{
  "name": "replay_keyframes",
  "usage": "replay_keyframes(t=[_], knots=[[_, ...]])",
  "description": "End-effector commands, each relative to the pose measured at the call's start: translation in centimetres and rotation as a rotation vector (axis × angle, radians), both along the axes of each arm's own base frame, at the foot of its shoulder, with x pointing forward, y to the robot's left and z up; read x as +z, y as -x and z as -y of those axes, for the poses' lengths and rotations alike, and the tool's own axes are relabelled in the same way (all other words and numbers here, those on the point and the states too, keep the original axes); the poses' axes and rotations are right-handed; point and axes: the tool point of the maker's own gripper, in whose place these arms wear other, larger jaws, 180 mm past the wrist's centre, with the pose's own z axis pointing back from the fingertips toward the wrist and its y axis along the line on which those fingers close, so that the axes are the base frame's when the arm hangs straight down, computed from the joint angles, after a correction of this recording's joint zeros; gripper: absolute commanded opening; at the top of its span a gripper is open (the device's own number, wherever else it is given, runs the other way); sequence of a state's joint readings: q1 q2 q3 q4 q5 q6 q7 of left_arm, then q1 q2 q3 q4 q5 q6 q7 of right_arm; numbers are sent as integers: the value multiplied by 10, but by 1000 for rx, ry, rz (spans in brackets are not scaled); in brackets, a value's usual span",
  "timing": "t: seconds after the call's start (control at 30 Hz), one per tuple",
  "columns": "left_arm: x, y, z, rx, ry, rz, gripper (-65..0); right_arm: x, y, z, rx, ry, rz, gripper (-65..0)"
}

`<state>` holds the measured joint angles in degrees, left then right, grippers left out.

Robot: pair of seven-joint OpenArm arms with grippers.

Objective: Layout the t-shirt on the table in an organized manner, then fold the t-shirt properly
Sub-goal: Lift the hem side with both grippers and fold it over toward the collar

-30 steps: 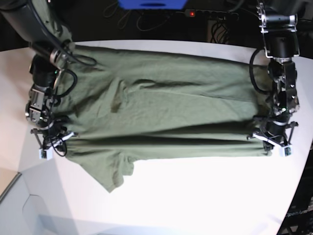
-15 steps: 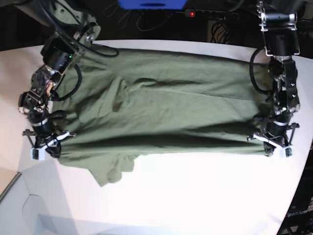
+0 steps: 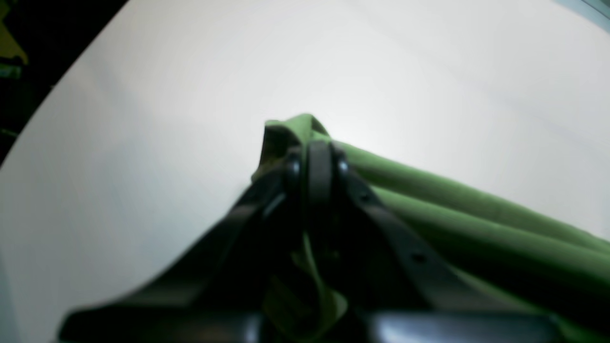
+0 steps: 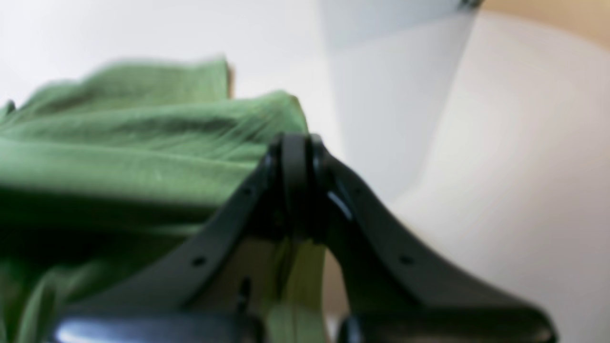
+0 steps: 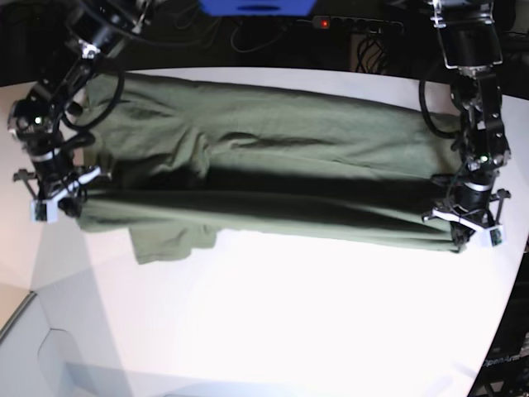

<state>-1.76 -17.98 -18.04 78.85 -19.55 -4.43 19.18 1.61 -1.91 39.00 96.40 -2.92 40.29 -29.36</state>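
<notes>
**Shirt stretched between two clamped grippers**

Nearest the camera, bare white table point(image 5: 289, 331) lies in front of the t-shirt point(image 5: 273, 165), stretched across the far half. At its left end the right gripper point(image 5: 51, 201) pinches the cloth, jaws closed; at its right end the left gripper point(image 5: 473, 227) is clamped likewise.

The t-shirt point(image 5: 273, 165) lies across the table point(image 5: 331, 314) — the left claw point(image 5: 473, 227) and right claw point(image 5: 51, 197) at opposite ends.
</notes>
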Motion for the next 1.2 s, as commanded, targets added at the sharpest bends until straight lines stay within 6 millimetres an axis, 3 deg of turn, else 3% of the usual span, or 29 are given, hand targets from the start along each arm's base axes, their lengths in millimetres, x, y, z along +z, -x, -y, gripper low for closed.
replay_keyframes(t=[0.0,0.27,0.53,0.8,1.17], knots=[[20,-7,-3,9,-13,67,-648,16,-2,0,9,7,58,-650],[20,20,13,-24,-26,65,-648,8,34,-8,28,-25,39,-650],[16,44,21,-47,-42,43,-648,1,45,-6,26,-17,11,-650],[27,63,-6,28,-60,62,-648,3,47,2,4,-12,14,-650],[-9,89,-10,46,-41,-37,-648,-9,60,1,4,-16,-26,-650]])
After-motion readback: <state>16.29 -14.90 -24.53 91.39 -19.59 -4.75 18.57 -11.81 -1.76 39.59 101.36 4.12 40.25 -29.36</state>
